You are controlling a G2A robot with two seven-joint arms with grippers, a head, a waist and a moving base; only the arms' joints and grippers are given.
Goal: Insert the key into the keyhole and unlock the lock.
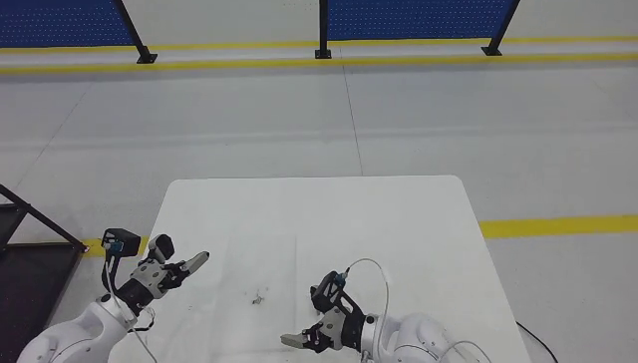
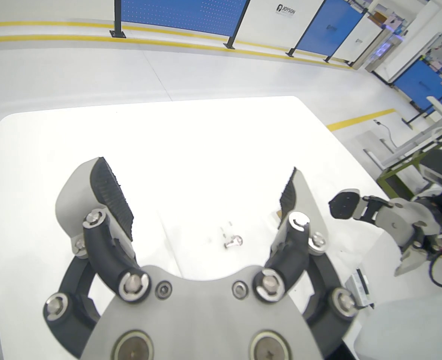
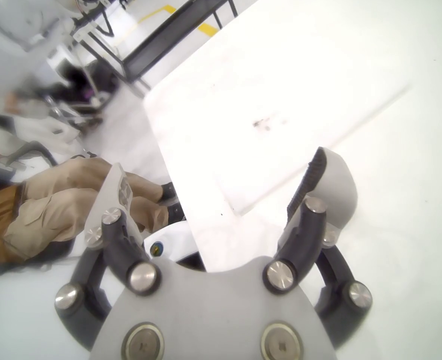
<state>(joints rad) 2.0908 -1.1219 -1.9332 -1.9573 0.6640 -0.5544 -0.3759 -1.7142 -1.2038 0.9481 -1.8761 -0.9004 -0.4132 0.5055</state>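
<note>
Key lies on the white table.

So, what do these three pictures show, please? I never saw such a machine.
This is a robot with two arms at a white rectangular table. One picture looks down from a camera above the arms; the other two come from cameras on the wrists. The left gripper and the right gripper, grey metal claws with black ribbed pads, are both open and hold nothing. Between them on the table lies a small silver metal object, probably the key.
</note>
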